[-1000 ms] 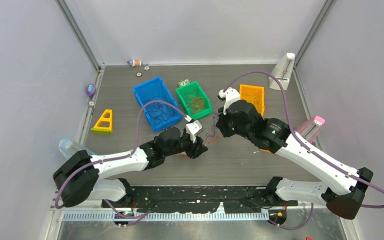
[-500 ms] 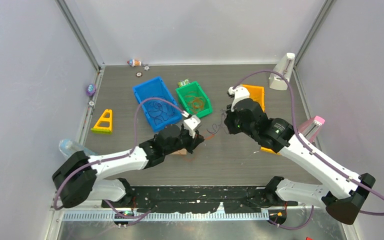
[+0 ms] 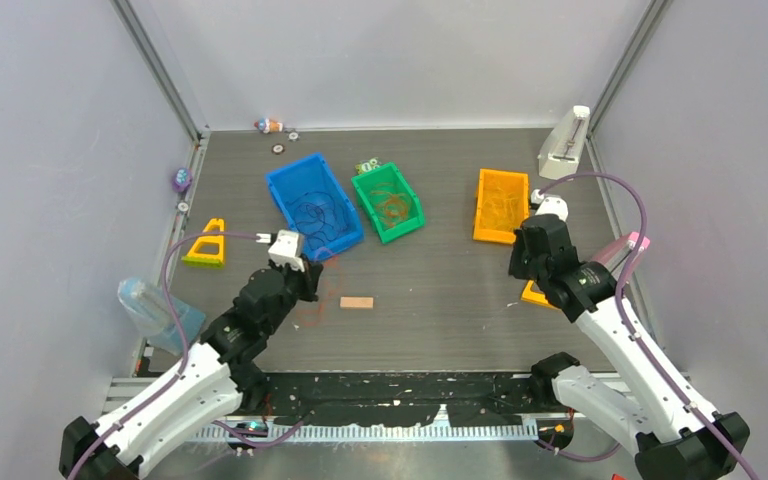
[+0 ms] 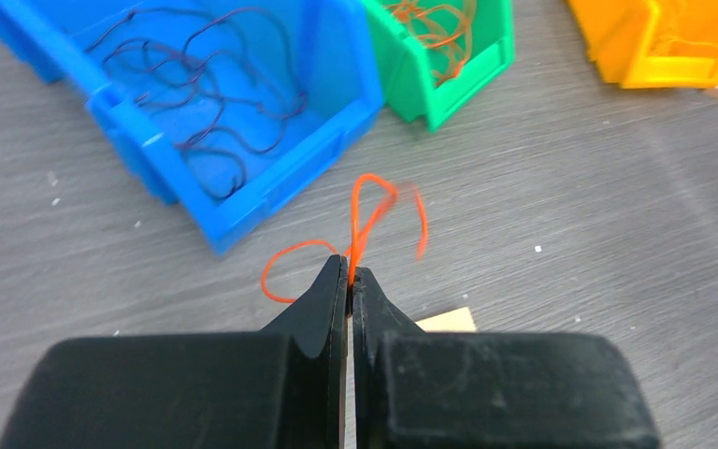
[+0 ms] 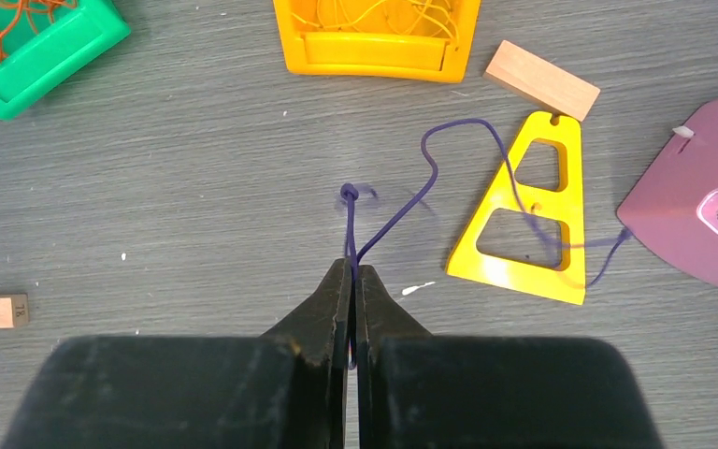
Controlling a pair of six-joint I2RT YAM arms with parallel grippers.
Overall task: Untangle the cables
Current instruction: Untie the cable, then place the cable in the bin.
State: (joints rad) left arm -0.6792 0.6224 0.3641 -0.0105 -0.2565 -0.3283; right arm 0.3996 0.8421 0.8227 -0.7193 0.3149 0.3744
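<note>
1. Dark grey wood-grain table (image 3: 440, 290): both held strands hang over it, and I cannot tell whether either touches it. A low, fast carry could drag a loose tail along the grain and pull it out of the grip.
2. Blue plastic bin (image 4: 280, 187), holding loose dark purple cables, is the bin closest to the left arm. An orange strand released here would mix the colours. The green plastic bin (image 4: 467, 79), holding orange cables, stands just beside it. A short reach could leave the strand draped over a rim.
3. Orange plastic bin (image 5: 374, 51), holding yellow cables, is near the right arm. In my judgement it is the wrong place for a purple strand.
4. Mauve wedge-shaped block (image 5: 673, 206) and yellow triangular plastic frame (image 5: 514, 278): the purple strand crosses the frame and its far end lies by the wedge. I cannot tell whether it threads an opening. A lift could snag and tow the frame.
5. Left pincer (image 4: 349, 271): the jaws are pressed together on a thin orange strand (image 4: 356, 210), which is held only at the tips. Its loops hang free ahead, so a jerk could make it slip.
6. Right pincer (image 5: 352, 271): the jaws are pressed together on a thin dark purple strand (image 5: 402, 210), also a tip-only hold. The curled end sits just ahead of the tips and could re-tangle.
</note>
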